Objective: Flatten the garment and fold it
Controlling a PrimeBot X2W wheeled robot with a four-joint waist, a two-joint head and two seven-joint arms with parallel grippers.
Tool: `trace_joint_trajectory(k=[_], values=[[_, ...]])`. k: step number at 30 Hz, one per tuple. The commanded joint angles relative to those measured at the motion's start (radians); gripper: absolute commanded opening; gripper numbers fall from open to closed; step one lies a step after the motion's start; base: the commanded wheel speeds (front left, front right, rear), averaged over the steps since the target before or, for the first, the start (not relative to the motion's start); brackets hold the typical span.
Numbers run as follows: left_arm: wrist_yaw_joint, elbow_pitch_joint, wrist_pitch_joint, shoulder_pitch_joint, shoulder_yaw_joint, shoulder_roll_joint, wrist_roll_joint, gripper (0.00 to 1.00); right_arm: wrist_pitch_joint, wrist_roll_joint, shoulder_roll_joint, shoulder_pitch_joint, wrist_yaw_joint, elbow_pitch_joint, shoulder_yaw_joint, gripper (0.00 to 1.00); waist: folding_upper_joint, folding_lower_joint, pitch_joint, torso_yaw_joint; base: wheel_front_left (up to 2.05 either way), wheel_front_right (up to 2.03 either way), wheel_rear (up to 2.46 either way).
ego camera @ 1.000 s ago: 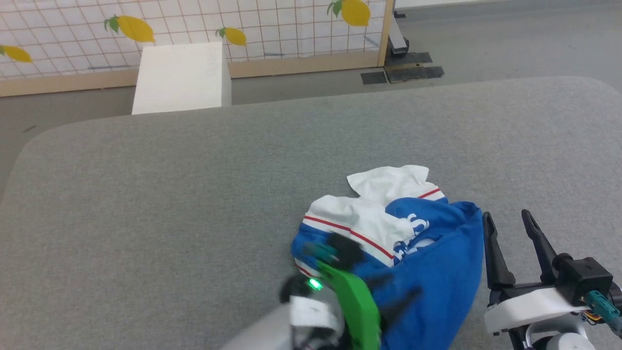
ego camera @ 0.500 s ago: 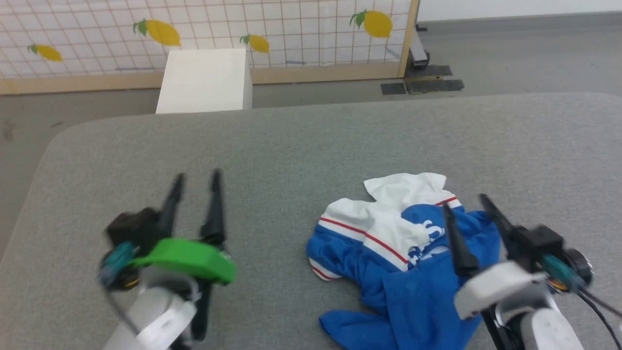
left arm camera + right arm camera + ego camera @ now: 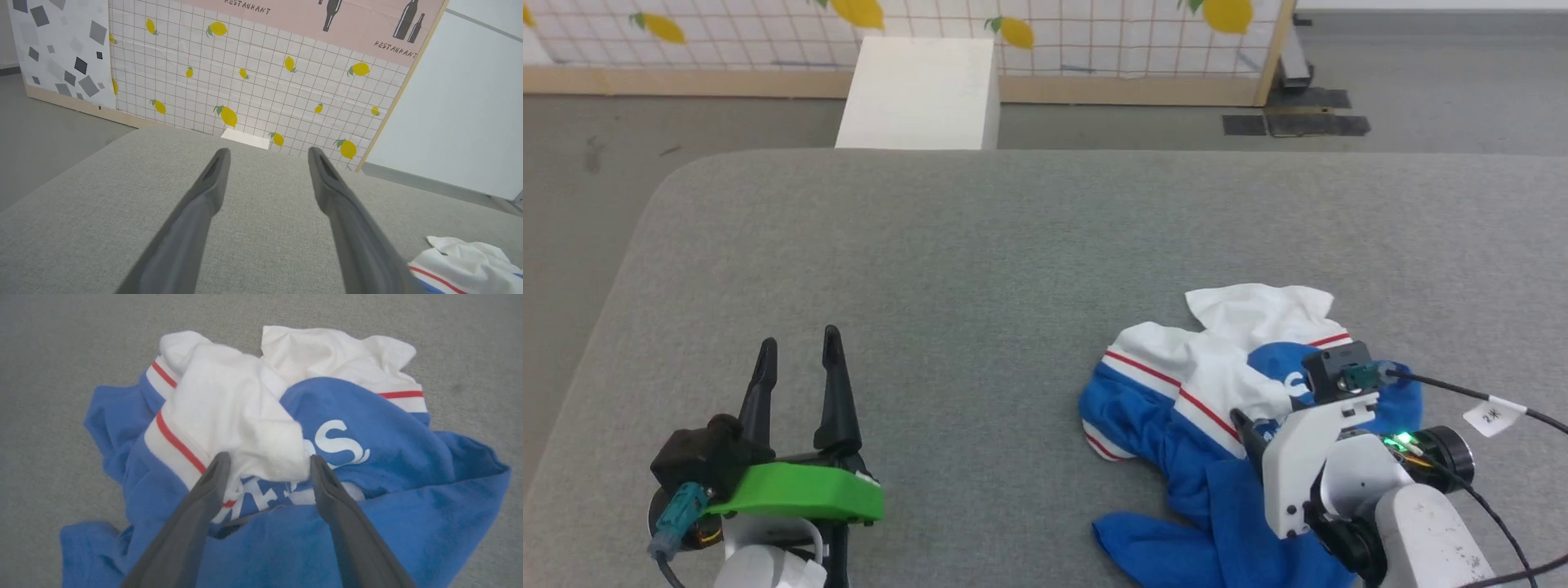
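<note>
Right gripper point(image 3: 267, 460) lower, perhaps against garment point(image 3: 388, 428)

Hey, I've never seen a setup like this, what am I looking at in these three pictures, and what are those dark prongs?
It is a two-armed robot. The wide picture comes from a camera on its head, looking down at a grey fabric-covered surface. The other two come from cameras on its wrists, looking along each gripper's two dark fingers. The left gripper is open over bare fabric, holding nothing. The right gripper is open over a crumpled blue jersey T-shirt with white, red-striped sleeves; nothing is gripped yet. Behind stand a white box and a lemon-print panel.
</note>
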Motion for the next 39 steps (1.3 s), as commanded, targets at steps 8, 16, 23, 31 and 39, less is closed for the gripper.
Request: trace_joint_trajectory(k=[8, 16, 23, 31, 39], values=[[-0.064, 0.028, -0.004, 0.003, 0.063, -0.043, 0.055, 1.0, -0.033, 0.012, 0.0, -0.037, -0.002, -0.049, 0.053, 0.0, 0.0053, 0.0, 0.011, 0.022, 0.0, 0.0, 0.0], [-0.088, 0.044, -0.004, 0.0, 0.093, -0.055, 0.076, 1.0, -0.068, 0.079, -0.014, -0.069, -0.002, -0.104, 0.41, 0.0, 0.0053, 0.0, -0.011, 0.022, 0.0, 0.0, 0.0], [-0.096, 0.063, -0.004, -0.001, 0.09, -0.058, 0.075, 1.0, 0.024, 0.144, -0.062, -0.072, -0.002, -0.021, 0.591, 0.0, 0.0053, 0.0, -0.017, 0.028, 0.0, 0.0, 0.0], [-0.09, 0.075, -0.004, 0.007, 0.082, -0.058, 0.062, 1.0, -0.084, 0.188, -0.09, -0.085, -0.002, -0.058, 0.564, 1.0, 0.0053, 0.0, -0.027, 0.019, 0.0, 0.0, 0.0], [-0.095, 0.092, -0.004, 0.018, 0.054, -0.058, 0.062, 1.0, -0.412, 0.078, -0.048, 0.027, -0.002, -0.193, 0.162, 1.0, 0.0053, 0.0, -0.06, -0.005, 0.0, 0.0, 0.0]])
